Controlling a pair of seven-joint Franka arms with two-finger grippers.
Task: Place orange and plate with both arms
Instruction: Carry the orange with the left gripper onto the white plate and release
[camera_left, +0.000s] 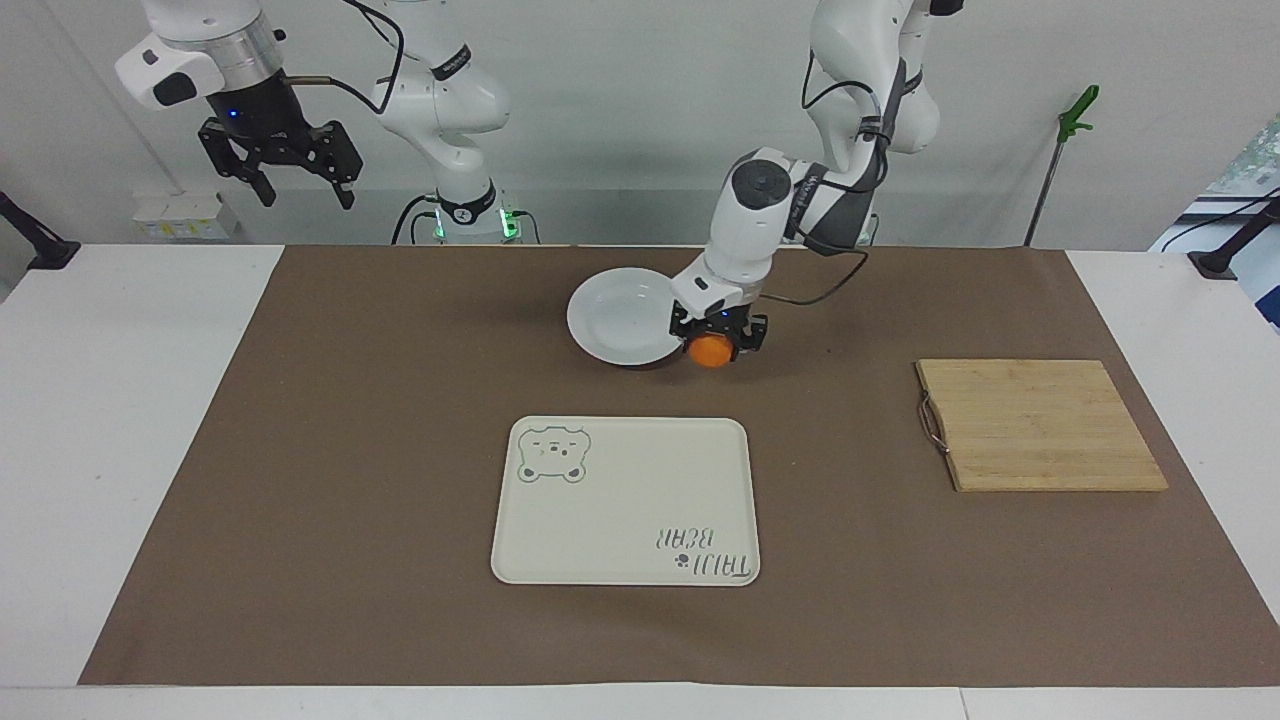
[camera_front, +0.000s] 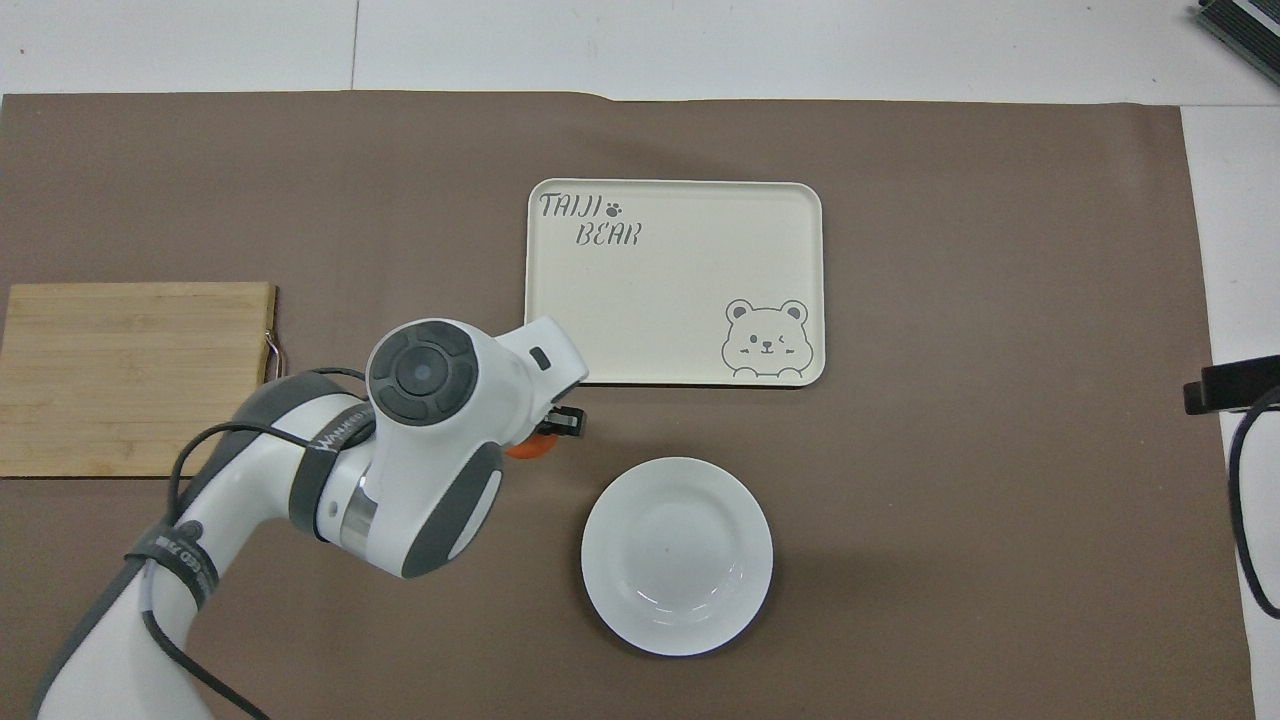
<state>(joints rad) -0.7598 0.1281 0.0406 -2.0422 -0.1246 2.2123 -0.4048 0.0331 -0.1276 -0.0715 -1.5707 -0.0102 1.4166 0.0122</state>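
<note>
My left gripper (camera_left: 714, 347) is shut on the orange (camera_left: 710, 352) and holds it in the air over the brown mat, just beside the rim of the white plate (camera_left: 622, 318). In the overhead view the arm covers most of the orange (camera_front: 530, 447); the gripper (camera_front: 550, 432) sits between the plate (camera_front: 676, 555) and the cream bear-print tray (camera_front: 674, 282). The plate is empty and lies nearer to the robots than the tray. My right gripper (camera_left: 297, 183) is open and empty, waiting high above the right arm's end of the table.
A wooden cutting board (camera_left: 1037, 424) with a metal handle lies bare at the left arm's end of the mat; it also shows in the overhead view (camera_front: 134, 376). The cream tray (camera_left: 625, 500) holds nothing. The brown mat (camera_left: 350, 450) covers most of the table.
</note>
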